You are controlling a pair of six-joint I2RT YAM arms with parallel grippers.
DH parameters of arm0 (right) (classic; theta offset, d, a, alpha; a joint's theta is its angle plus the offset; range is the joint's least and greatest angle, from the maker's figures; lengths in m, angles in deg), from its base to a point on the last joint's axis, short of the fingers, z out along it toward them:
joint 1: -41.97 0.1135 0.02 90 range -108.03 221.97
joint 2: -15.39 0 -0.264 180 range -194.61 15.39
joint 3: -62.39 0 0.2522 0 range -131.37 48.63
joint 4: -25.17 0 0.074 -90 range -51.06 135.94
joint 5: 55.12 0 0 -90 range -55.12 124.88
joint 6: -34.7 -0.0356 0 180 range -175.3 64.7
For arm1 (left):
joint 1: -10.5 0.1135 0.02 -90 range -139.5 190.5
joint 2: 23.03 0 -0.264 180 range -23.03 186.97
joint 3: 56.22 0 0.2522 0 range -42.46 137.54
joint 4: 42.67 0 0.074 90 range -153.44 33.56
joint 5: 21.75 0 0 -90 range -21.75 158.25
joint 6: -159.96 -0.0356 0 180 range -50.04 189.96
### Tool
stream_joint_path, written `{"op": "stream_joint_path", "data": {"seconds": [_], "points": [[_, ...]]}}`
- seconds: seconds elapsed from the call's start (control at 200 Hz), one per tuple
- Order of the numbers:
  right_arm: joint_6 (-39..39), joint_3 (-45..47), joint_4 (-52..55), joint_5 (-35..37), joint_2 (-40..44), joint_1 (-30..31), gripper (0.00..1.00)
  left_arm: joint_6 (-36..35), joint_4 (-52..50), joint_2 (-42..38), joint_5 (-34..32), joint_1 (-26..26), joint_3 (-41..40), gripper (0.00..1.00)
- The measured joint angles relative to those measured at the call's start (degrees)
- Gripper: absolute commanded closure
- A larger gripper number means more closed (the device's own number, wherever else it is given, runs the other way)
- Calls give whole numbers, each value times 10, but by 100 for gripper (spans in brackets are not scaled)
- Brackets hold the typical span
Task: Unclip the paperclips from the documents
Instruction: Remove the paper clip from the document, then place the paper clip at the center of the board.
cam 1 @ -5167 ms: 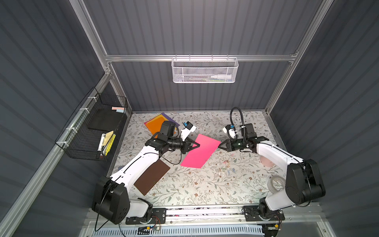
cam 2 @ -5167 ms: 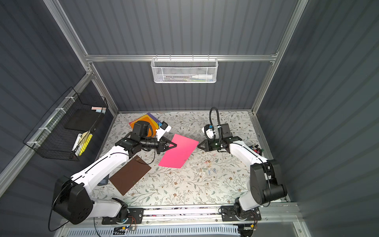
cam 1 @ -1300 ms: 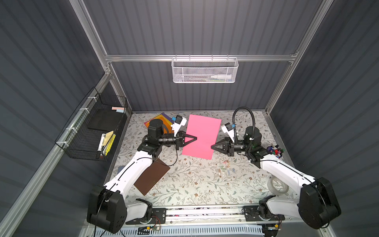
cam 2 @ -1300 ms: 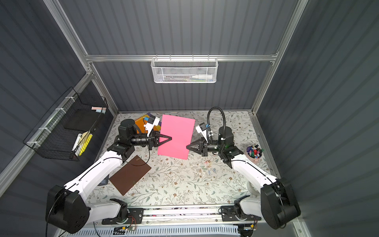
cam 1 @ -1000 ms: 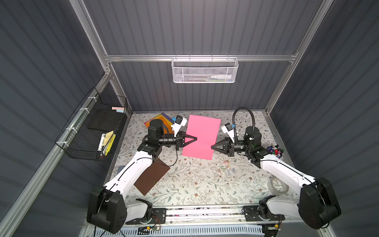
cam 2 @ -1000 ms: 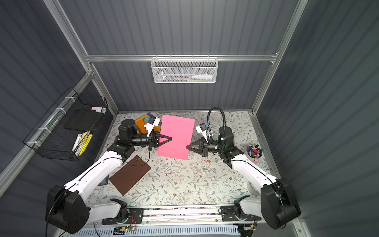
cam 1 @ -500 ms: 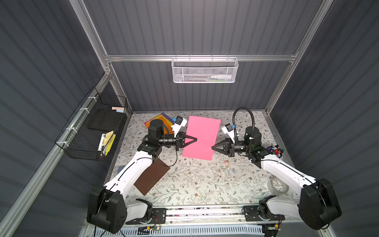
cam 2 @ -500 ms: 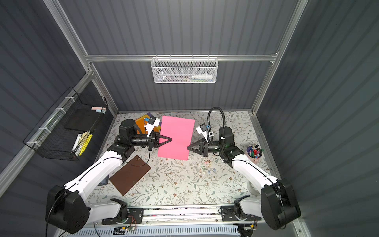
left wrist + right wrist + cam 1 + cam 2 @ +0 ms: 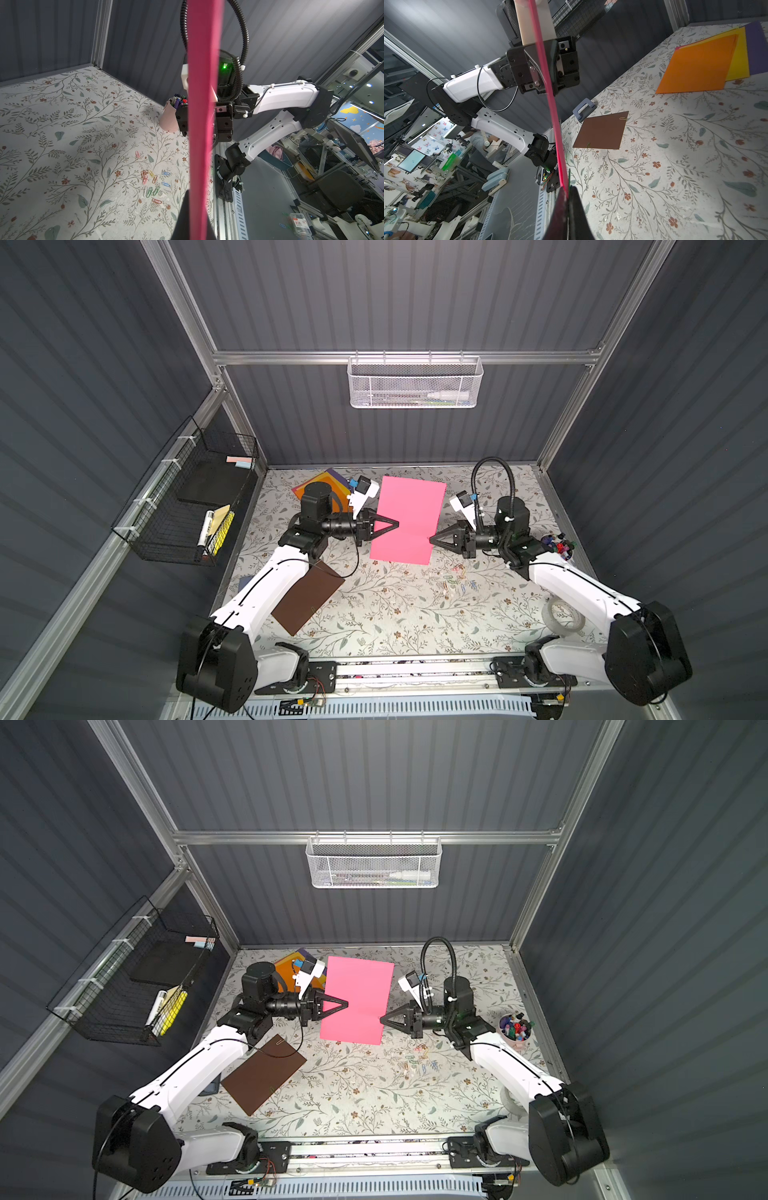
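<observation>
Pink sheet (image 9: 409, 506) stands upright above the table (image 9: 395, 614). Left tool (image 9: 397, 524) is clamped on one side edge, right tool (image 9: 431, 539) pinched on the green paperclip (image 9: 569, 176) opposite (right at its tips). The pull likely runs straight outward.

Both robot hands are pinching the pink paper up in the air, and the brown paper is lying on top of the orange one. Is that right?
Not quite. The brown sheet lies on the table, apart from the orange sheet; the right wrist view shows it. The rest holds: the left gripper and the right gripper both pinch the pink sheet up in the air.
</observation>
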Motion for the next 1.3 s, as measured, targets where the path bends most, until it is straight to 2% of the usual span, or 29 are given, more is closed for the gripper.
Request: {"op": "stream_joint_path", "data": {"seconds": [0.345, 0.485, 0.635, 0.75, 0.915, 1.015, 1.301], "points": [[9, 0, 14, -5, 0, -4, 93, -6, -15, 0, 2, 0, 0, 100], [14, 0, 47, -4, 1, -30, 93, -13, -14, 0, 2, 26, 0, 100], [17, 0, 63, -3, 1, -37, 100, -17, -14, 0, 1, 37, 0, 100], [28, 0, 92, 11, 1, -37, 100, -17, -17, 0, -17, 37, 2, 100], [30, 2, 151, 93, -16, -37, 100, -13, -21, 2, -107, 41, 11, 100], [23, 9, 190, 148, -47, -37, 100, 5, -3, 19, -162, 62, 12, 100], [-2, 36, 323, 322, -86, -4, 100, 49, 59, 163, -260, 150, 42, 100]]}}
